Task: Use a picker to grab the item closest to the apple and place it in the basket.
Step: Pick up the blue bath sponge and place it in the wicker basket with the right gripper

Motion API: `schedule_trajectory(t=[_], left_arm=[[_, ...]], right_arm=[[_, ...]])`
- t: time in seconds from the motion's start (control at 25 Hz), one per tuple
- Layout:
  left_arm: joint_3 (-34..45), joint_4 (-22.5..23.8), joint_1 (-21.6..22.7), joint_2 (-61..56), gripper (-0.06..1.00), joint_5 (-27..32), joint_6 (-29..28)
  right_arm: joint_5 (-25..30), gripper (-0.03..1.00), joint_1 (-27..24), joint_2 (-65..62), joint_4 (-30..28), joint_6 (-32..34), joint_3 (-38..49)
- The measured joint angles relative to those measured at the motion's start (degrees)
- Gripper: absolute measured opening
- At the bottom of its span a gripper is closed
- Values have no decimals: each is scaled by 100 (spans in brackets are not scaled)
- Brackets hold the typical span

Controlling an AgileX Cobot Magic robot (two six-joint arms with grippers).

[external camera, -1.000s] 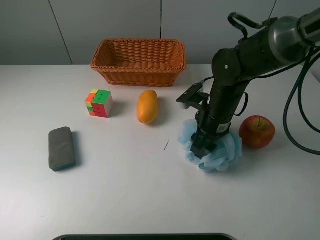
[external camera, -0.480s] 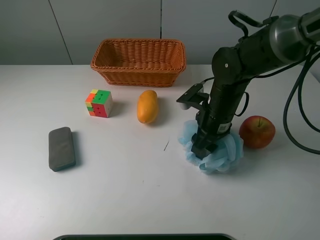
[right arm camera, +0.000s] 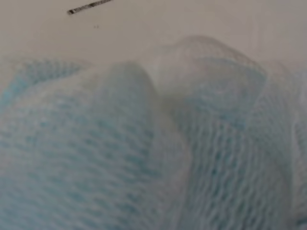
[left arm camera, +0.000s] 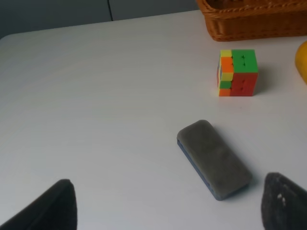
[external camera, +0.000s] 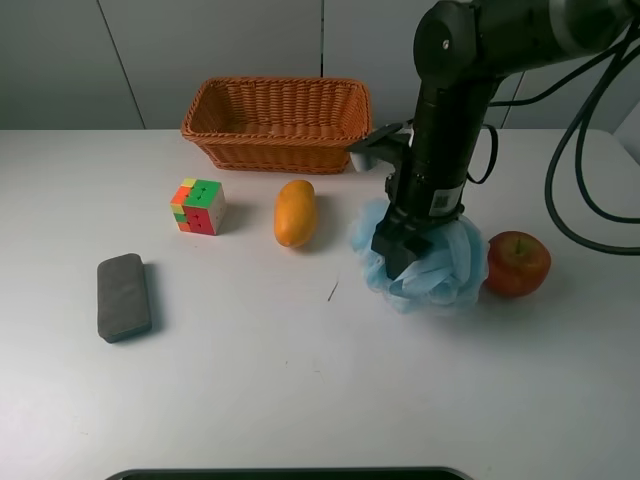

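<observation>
A red apple (external camera: 515,263) sits on the white table at the right. Right beside it, a light blue mesh bath puff (external camera: 432,272) hangs from my right gripper (external camera: 400,250), which is shut on it and holds it just above the table. The puff fills the right wrist view (right arm camera: 144,143), and the fingers are hidden there. The woven orange basket (external camera: 277,122) stands at the back, left of the right arm. My left gripper (left arm camera: 168,211) is open and empty, with its dark fingertips (left arm camera: 53,206) well above the table.
A yellow mango (external camera: 295,212) lies between the puff and a colourful puzzle cube (external camera: 198,206). A grey oblong block (external camera: 123,296) lies at the left and also shows in the left wrist view (left arm camera: 213,158). The right arm's cables hang at the far right.
My right gripper has risen and moved slightly back toward the basket, lifting the blue puff off the table. The apple and other objects have not moved.
</observation>
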Motion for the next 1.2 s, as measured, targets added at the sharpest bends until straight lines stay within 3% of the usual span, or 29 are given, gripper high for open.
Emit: schedule_trajectory(t=[0.16, 0.56, 0.92, 1.04, 1.2], left_arm=[[0, 0, 0, 0, 74, 0, 0], [0, 0, 0, 0, 74, 0, 0], [0, 0, 0, 0, 74, 0, 0], [0, 0, 0, 0, 74, 0, 0], [0, 0, 0, 0, 74, 0, 0]], right_arm=[[450, 41, 0, 0, 3, 153, -590], [502, 41, 0, 0, 3, 993, -2309], [554, 41, -53, 1103, -88, 1253, -4743], [362, 41, -138, 1602, 10, 1369, -5557], [-388, 41, -205, 2139, 130, 1444, -6148]])
